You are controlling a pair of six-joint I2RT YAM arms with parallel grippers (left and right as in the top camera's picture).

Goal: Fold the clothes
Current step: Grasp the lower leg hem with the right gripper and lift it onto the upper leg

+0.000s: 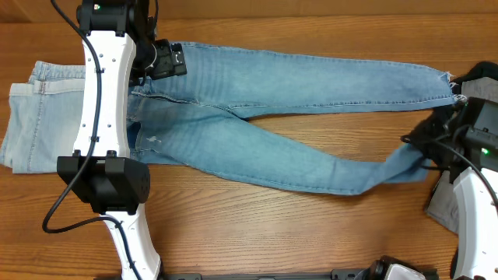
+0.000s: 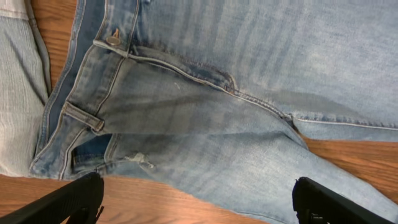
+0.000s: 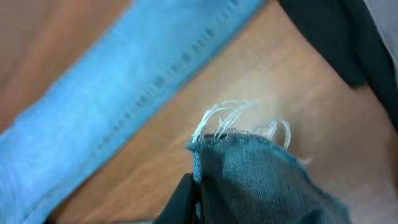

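In right claw (image 3: pixel 196 198), frayed jeans hem (image 3: pixel 249 146).

mid-blue jeans (image 1: pixel 233 136) laid out front-up, waist on the L, legs splayed to the R w/ a gap btwn them. lower leg's frayed hem (image 3: pixel 242 124) is bunched up. pale-wash jeans (image 1: pixel 39 117) touch the waist end, grey garment (image 1: pixel 442 204) far R.
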